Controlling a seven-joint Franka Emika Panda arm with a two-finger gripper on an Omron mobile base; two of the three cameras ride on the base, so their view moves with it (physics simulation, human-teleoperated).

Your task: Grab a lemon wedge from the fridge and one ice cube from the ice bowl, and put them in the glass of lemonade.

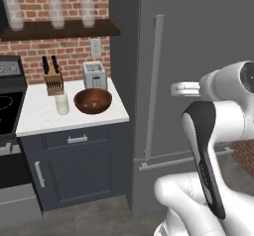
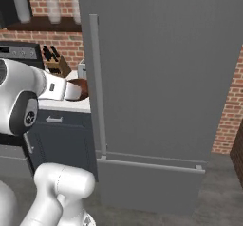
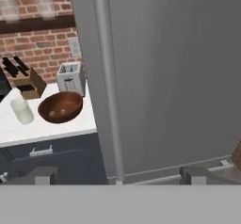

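Note:
The fridge (image 1: 198, 41) (image 2: 166, 68) (image 3: 179, 77) is a tall dark grey unit and its door is shut, so the lemon wedge is hidden. Its long light grey bar handle (image 1: 155, 81) (image 3: 109, 86) runs down the door's left edge. Left of it, on the white counter (image 1: 34, 116), are the reddish-brown ice bowl (image 1: 93, 101) (image 3: 60, 107) with small pale cubes (image 3: 52, 112) inside and the glass of lemonade (image 1: 62, 103) (image 3: 22, 111). My gripper (image 3: 121, 176) is open and empty, facing the handle's lower end from a distance.
A toaster (image 1: 94, 75) and a knife block (image 1: 53, 80) stand at the back of the counter. Frosted glasses (image 1: 55, 10) line a dark shelf above. A stove (image 1: 10, 96) adjoins the counter's left end. Dark cabinet drawers (image 1: 77, 155) sit below.

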